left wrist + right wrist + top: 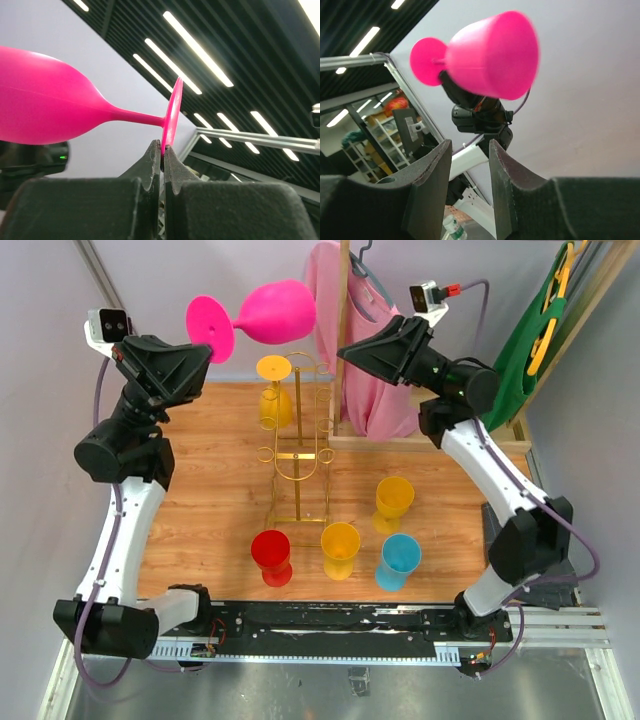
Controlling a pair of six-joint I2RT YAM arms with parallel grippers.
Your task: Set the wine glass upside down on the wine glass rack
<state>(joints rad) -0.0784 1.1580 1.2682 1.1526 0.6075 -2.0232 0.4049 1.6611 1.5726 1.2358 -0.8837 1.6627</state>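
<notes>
Raised over the back of the table (200, 510), the left pincer (162, 150) is pressed together on only the thin edge of the foot of the pink wine glass (60, 107), which lies sideways, bowl to the right. So slim a hold could let it swivel or drop when turned over. The right pincer (470, 145) is partly spread near the bowl, touching nothing, and the gold wine glass rack (300, 455) stands well below, mid-table.

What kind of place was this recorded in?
Likely a robotics lab rather than a home: a small walled-in table, long ceiling strip lights and stocked shelves beyond.
</notes>
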